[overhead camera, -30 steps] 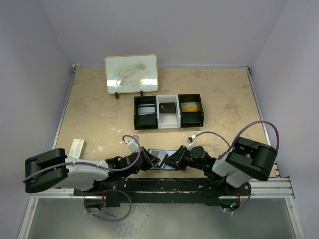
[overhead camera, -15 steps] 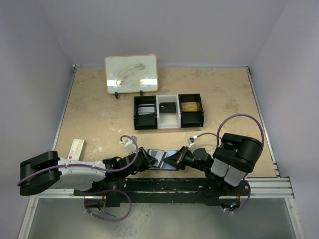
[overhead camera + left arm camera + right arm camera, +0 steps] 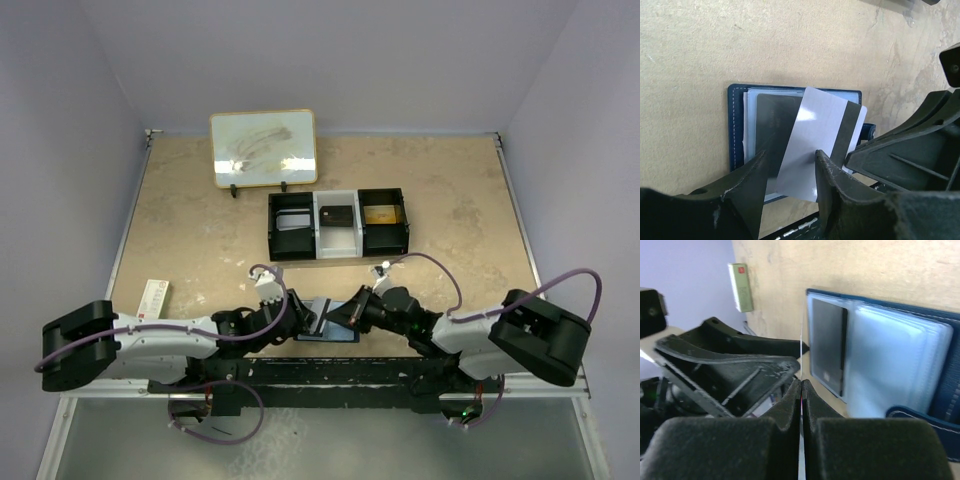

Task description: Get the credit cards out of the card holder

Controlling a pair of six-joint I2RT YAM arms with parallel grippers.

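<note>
The navy card holder [image 3: 330, 333] lies open on the table by its near edge, seen close in the left wrist view [image 3: 737, 130] and the right wrist view [image 3: 940, 320]. A white credit card with a dark stripe [image 3: 812, 135] stands tilted over it, pinched edge-on [image 3: 801, 355] in my shut right gripper [image 3: 801, 390] [image 3: 347, 314]. My left gripper [image 3: 790, 167] [image 3: 297, 318] is open, its fingers apart on either side of that card's lower end. A dark card [image 3: 772, 125] [image 3: 827, 345] sits in a clear pocket of the holder.
A black three-compartment tray [image 3: 338, 225] stands behind the holder, with a framed whiteboard [image 3: 264, 148] beyond it. A small red-and-white box [image 3: 154, 297] [image 3: 741, 287] lies at the left. The metal base rail [image 3: 400, 372] runs just in front of the holder.
My left gripper went from shut to open. My right gripper closed on the white card, and the right arm swung out to the right and lower.
</note>
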